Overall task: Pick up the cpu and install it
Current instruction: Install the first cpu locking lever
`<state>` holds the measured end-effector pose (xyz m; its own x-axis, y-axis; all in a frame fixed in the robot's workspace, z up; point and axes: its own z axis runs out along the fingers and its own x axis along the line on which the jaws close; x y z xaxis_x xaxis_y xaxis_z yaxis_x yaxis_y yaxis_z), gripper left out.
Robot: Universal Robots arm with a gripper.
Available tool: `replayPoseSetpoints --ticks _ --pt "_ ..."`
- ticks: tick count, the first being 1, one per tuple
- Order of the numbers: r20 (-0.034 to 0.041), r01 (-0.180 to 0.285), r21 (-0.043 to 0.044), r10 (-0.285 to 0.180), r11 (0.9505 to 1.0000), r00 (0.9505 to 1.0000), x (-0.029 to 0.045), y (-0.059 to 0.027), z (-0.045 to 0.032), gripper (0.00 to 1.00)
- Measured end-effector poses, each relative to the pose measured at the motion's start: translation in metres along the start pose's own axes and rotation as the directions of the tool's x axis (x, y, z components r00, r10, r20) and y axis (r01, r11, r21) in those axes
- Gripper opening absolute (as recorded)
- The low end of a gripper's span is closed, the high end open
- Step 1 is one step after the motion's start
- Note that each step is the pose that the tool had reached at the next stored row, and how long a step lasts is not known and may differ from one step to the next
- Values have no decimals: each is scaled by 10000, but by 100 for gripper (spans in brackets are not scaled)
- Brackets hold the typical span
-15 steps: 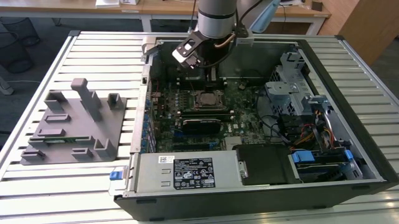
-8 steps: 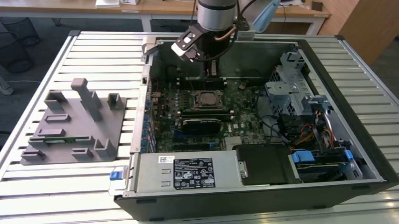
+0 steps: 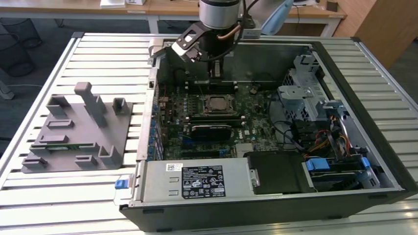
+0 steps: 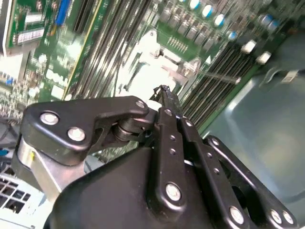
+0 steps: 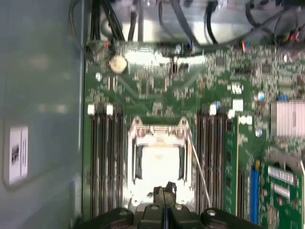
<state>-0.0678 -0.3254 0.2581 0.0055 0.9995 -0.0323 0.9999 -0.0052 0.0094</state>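
We see the gripper [image 5: 164,190] clenched empty above the cpu [image 5: 159,167], which lies in the motherboard socket [image 5: 143,135]; pressing down off-centre could skew the chip and damage that socket

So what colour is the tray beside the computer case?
The tray is plain grey; the exterior view shows it best.

Work surface: a pale metal table [image 3: 78,196] of long parallel slats, evenly lit.
Behind: light wooden desks [image 3: 171,7] on white legs, along the far edge.
Floor: dark blue-grey floor [image 3: 91,25] beneath the desks.
Exterior view's left: black wire bins [image 3: 18,33] on the floor.
Exterior view's right: a warm brown wooden panel [image 3: 385,24].
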Motion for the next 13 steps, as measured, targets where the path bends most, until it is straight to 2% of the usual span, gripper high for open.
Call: replayPoseSetpoints --ticks 3,7,10,13 --pt "-1 53 -5 -53 10000 10000 -4 -81 -1 11" --pt "-5 717 -25 -717 9974 9974 -4 -83 1 11" --pt "-9 1257 -44 -1257 9921 9921 -4 -83 3 11" --pt "-10 1791 -60 -1791 9838 9838 -4 -84 7 11"
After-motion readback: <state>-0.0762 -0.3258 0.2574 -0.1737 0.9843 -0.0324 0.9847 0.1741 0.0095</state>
